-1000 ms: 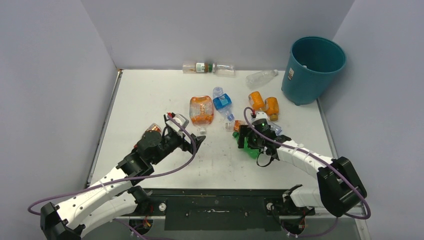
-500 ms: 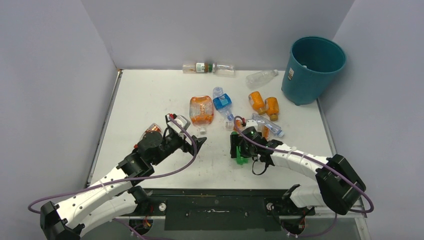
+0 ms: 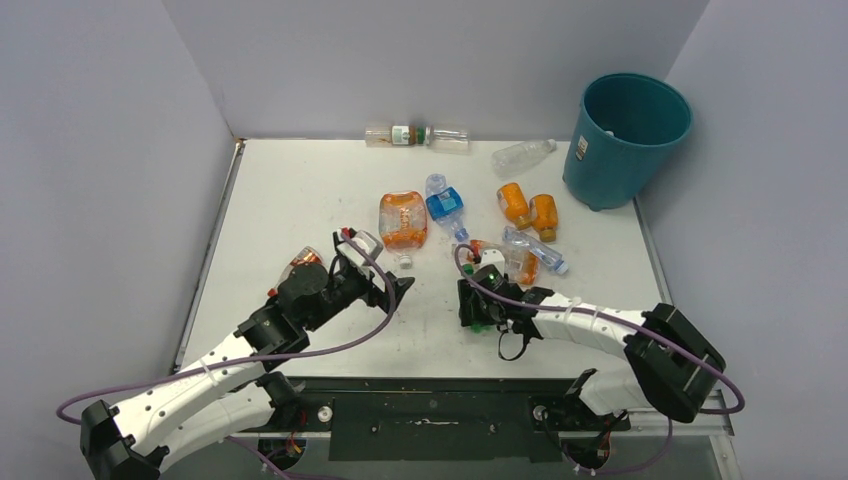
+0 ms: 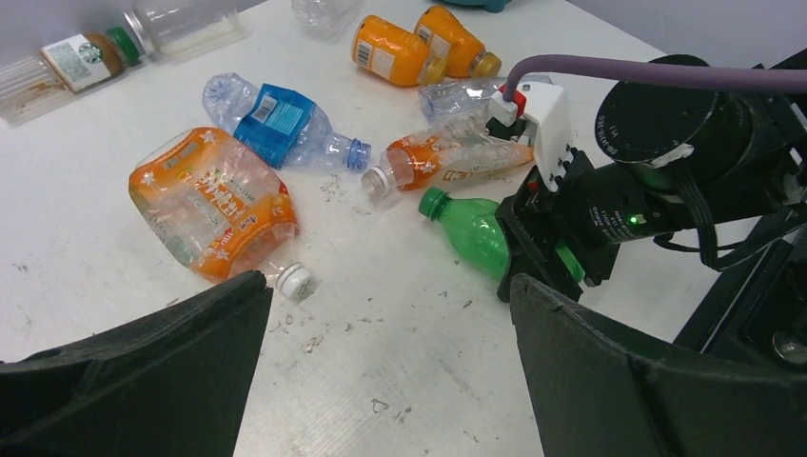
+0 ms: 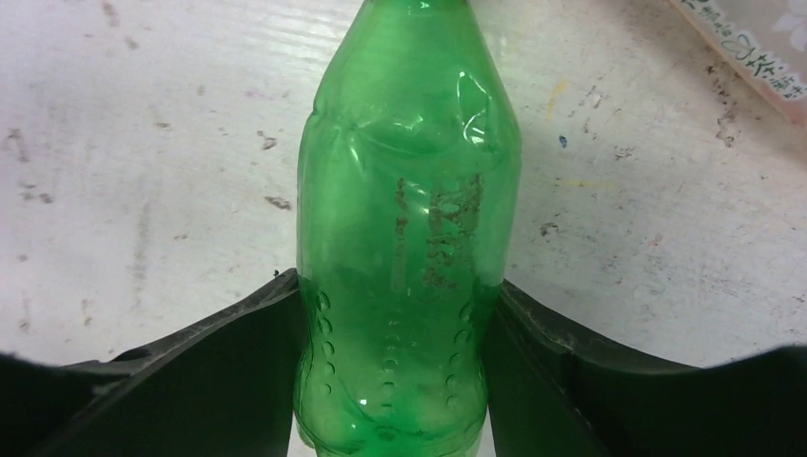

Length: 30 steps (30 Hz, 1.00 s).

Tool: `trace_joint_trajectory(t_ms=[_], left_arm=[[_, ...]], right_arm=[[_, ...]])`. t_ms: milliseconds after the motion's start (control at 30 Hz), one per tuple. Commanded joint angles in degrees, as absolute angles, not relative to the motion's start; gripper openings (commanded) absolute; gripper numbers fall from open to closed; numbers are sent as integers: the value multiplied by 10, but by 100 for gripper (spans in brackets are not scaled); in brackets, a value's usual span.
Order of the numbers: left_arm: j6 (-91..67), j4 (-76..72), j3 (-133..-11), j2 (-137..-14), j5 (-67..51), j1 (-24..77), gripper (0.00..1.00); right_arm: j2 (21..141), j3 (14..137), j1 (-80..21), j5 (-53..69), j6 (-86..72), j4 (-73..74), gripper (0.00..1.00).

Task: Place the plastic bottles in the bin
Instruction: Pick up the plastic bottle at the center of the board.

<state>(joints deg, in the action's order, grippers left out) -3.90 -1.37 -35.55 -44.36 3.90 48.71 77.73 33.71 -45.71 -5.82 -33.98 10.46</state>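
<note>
My right gripper (image 3: pixel 470 302) is shut on the green bottle (image 5: pixel 409 209), which lies low over the table, neck pointing away; it also shows in the left wrist view (image 4: pixel 471 233). My left gripper (image 3: pixel 395 288) is open and empty over bare table left of it, its fingers wide apart (image 4: pixel 385 286). The orange-labelled jug (image 3: pixel 402 220) and a blue-labelled bottle (image 3: pixel 444 205) lie mid-table. Two orange bottles (image 3: pixel 528 208) and a crushed orange-labelled bottle (image 4: pixel 457 162) lie further right. The teal bin (image 3: pixel 605 160) stands at the far right corner.
Two bottles (image 3: pixel 415 135) lie along the back wall and a clear one (image 3: pixel 520 155) lies near the bin. A clear bottle (image 3: pixel 535 250) lies by the crushed one. An orange bottle (image 3: pixel 305 262) shows partly behind my left arm. Grey walls close in three sides.
My right gripper has moved left and toward the near edge with the green bottle in it. My left arm has barely moved.
</note>
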Motion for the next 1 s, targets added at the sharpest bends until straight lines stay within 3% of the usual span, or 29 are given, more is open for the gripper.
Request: trace_joint_trajectory(t_ms=[0,200,333,733,967], left_arm=[[-87,-17,-399,-442,40,489,96],[-177,-90,-382,-409,-54,469,96],[-337,-165,-379,-394,-188,405,96],[-479,-391,-336,-486,-398,373,96],[-466,-343,-347,-515,-410,374,96]], right_arm=[[687,331,-480,-69,-341,75,45],[501,274,-512,4,-261,-80,38],[425,226,-520,101,-231,-206,39],[408,133,-543,120,-280,-450,34],[458,132,-555,148,-304,-547,35]])
